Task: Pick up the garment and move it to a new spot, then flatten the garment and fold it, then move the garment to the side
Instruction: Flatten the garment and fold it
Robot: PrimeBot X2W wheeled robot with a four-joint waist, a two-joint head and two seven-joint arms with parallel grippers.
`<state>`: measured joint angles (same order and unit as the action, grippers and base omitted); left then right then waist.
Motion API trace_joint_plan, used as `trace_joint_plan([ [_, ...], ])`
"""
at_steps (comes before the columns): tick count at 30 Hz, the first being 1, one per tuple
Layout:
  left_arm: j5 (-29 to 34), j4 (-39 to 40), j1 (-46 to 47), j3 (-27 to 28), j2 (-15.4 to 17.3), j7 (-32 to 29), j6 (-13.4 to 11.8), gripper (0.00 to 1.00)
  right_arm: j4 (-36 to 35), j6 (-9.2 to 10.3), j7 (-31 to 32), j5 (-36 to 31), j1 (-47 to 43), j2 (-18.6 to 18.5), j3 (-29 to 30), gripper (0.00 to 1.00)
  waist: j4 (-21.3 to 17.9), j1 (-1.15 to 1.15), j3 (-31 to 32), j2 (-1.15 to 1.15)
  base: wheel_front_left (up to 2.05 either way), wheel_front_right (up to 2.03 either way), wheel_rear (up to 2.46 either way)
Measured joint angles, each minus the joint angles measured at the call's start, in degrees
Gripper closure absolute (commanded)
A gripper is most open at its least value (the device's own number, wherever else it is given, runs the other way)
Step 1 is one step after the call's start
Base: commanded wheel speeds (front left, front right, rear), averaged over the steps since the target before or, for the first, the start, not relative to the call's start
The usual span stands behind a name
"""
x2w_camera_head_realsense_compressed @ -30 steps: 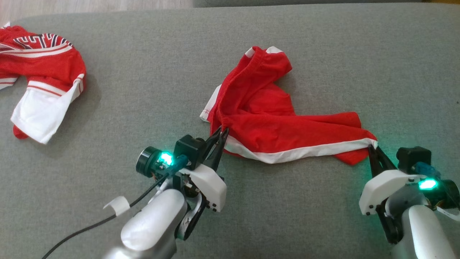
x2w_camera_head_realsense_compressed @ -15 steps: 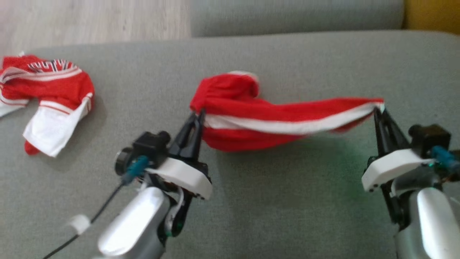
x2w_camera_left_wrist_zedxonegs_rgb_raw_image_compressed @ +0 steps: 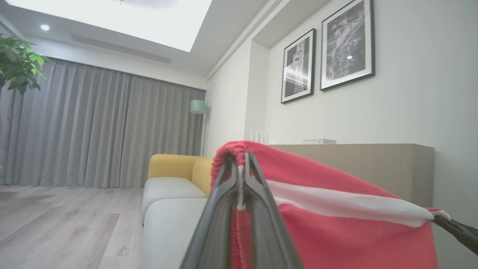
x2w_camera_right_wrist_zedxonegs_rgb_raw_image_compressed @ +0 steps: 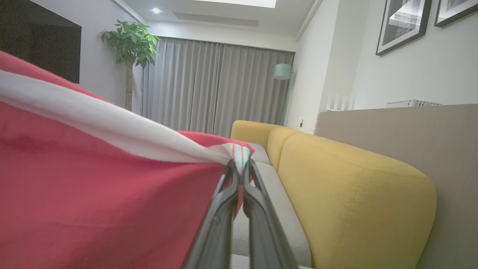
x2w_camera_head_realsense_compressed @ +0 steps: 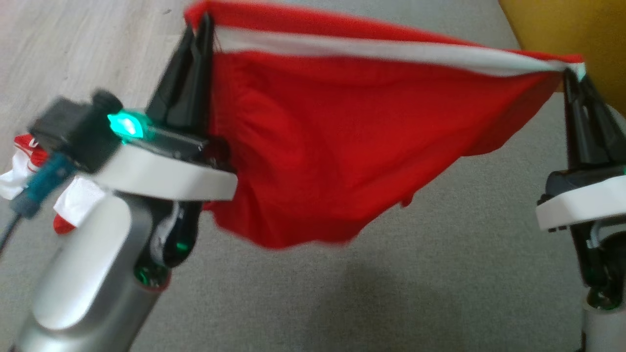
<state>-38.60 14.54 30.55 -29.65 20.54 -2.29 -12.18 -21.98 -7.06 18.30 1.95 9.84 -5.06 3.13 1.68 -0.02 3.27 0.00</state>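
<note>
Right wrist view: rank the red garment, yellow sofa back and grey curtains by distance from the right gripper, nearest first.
1. Red garment: its corner is pinched by the right gripper, and the cloth spreads to the left.
2. Yellow sofa back: to the right, just beyond the fingers.
3. Grey curtains: at the far end of the room, centre.

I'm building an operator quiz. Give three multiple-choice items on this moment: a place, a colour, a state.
1. Where is the red garment? A flat on the floor; B hung between left end effector and right end effector; C over a chair.
2. Its top band is: A blue; B white; C black.
3. The right end effector is: A wide open; B shut empty; C shut on the garment.
Answers: B, it hangs clear of the sofa; B, the band shows white; C, its fingers pinch a corner.
</note>
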Motion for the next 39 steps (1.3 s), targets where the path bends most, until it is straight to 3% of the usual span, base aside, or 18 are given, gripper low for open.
trace_joint_plan([
  [5,-1.32,0.19,2.87,0.11,0.87,-3.31,0.14,1.00,-1.90,0.00,3.70,0.60,0.18,-0.47,-0.10,1.00,-0.24,0.01,-1.33,0.00,0.00,0.00,0.00],
  [10,-2.70,-6.48,5.67,-0.07,0.70,-4.98,2.59,1.00,3.61,0.00,5.72,2.75,3.50,-0.86,-1.98,1.00,-0.66,0.01,-4.90,0.00,0.00,0.00,0.00],
  [15,-1.80,-15.86,17.19,-0.03,-0.11,-4.49,6.02,1.00,13.89,0.00,4.78,4.10,18.19,-1.83,-3.50,1.00,-1.47,0.04,-10.59,0.00,0.00,0.00,0.00],
  [19,-1.36,-22.25,27.74,0.82,-3.20,-2.58,8.20,1.00,20.46,0.00,1.09,1.15,31.61,-2.68,-2.60,1.00,-2.33,0.05,-14.81,0.00,0.00,0.00,0.00],
  [22,-1.51,-25.97,31.48,1.04,-5.09,-1.54,9.25,1.00,24.08,0.00,-0.92,-0.38,36.49,-2.55,-2.31,1.00,-2.84,0.04,-17.32,0.00,0.00,0.00,0.00],
  [29,-3.89,-31.39,26.60,-0.23,-6.01,-1.09,11.70,1.00,32.22,0.00,-2.55,-0.43,32.80,-0.52,-3.09,1.00,-3.20,0.04,-21.21,0.00,0.00,0.00,0.00],
  [39,-6.30,-30.85,7.48,-3.96,-5.60,1.89,13.36,1.00,39.09,0.00,-6.98,2.90,20.37,0.93,-1.90,1.00,-2.86,0.01,-23.26,-0.01,0.00,0.00,0.00],
])
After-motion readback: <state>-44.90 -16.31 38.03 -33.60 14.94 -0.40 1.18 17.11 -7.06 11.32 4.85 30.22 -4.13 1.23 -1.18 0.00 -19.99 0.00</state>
